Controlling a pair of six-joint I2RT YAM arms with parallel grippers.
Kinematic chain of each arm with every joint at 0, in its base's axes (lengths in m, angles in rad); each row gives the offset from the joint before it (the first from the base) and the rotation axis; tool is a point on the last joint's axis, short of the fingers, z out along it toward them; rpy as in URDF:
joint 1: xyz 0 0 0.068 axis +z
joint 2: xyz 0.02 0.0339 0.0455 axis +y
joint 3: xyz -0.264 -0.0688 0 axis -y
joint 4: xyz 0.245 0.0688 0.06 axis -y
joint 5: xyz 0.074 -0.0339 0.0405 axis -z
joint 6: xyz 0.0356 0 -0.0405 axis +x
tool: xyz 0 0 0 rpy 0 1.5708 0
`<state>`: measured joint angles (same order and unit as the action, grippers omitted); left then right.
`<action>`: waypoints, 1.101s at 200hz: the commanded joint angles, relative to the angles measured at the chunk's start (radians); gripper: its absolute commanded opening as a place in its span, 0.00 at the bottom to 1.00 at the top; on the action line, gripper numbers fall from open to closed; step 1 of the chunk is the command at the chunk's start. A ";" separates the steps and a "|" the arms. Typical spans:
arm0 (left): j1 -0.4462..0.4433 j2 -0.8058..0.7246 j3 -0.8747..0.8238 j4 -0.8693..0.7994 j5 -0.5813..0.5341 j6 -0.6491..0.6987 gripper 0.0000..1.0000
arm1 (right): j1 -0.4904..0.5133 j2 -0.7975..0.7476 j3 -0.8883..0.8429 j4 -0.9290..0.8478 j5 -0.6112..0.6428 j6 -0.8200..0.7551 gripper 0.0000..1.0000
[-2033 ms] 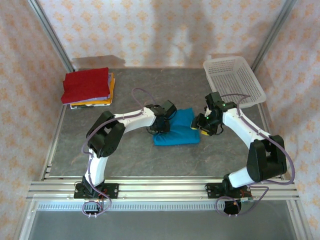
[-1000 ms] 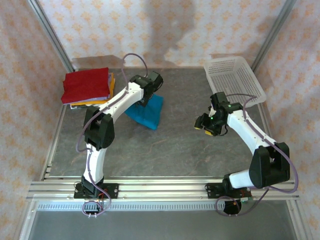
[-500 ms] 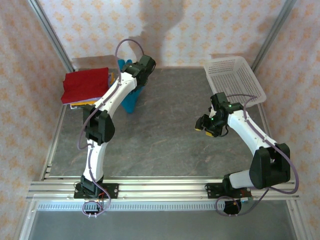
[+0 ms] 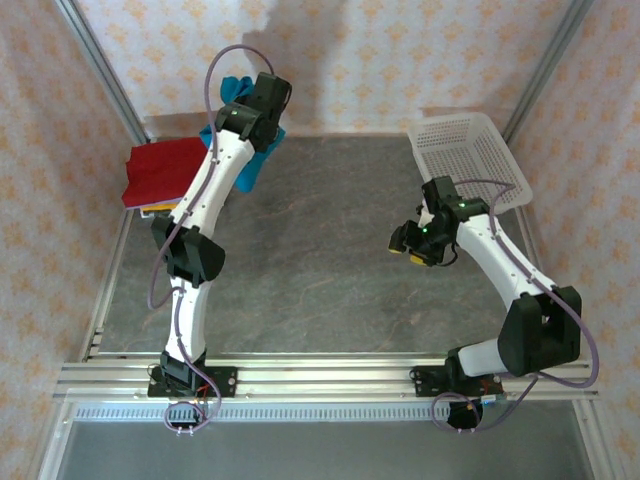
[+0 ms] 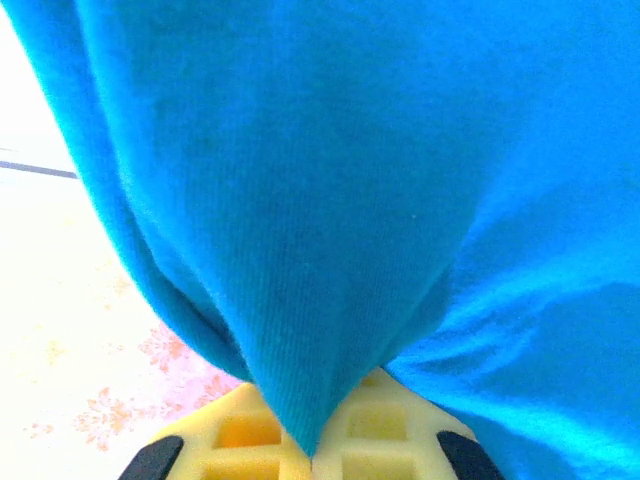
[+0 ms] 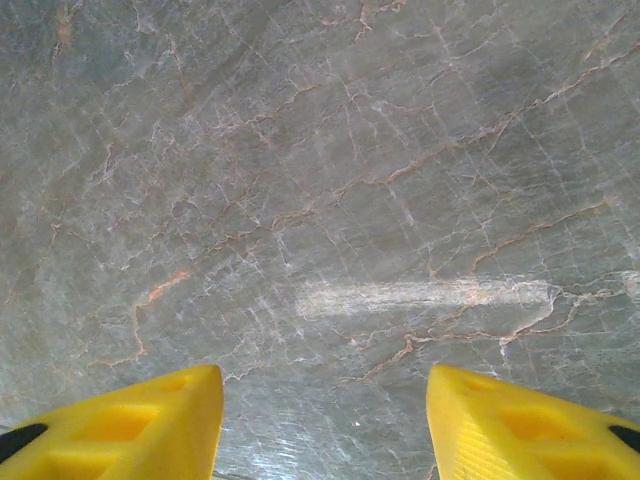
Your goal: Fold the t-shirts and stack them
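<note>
L hand point(image 5: 312, 452) is clenched on a bunched fold of the teal-blue t-shirt point(image 5: 330, 200), cloth draping down over its yellow pads point(image 5: 240, 440) (a tight pinch, pads meeting at the cloth). In the top view the L arm reaches to the far-left corner w/ the shirt hanging in the air, just right of the red t-shirt point(image 4: 160, 170) atop the folded stack. R hand point(image 6: 320, 420) is released, jaws apart w/ nothing between, over bare bench point(image 6: 330, 200), near the white basket point(image 4: 470, 150).

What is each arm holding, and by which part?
Left jaws are shut on a bunched fold of the teal t-shirt. Right jaws stand open over the table, holding nothing.
</note>
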<state>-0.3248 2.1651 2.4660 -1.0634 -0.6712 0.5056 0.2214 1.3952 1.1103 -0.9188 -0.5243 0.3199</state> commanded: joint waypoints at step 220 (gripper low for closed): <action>0.205 -0.084 -0.009 -0.039 0.093 -0.043 0.00 | -0.006 0.047 0.074 -0.032 -0.021 0.011 0.56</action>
<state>-0.1478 2.1311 2.4638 -1.0893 -0.5850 0.4950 0.2214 1.4364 1.1549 -0.9268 -0.5468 0.3206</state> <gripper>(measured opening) 0.051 0.562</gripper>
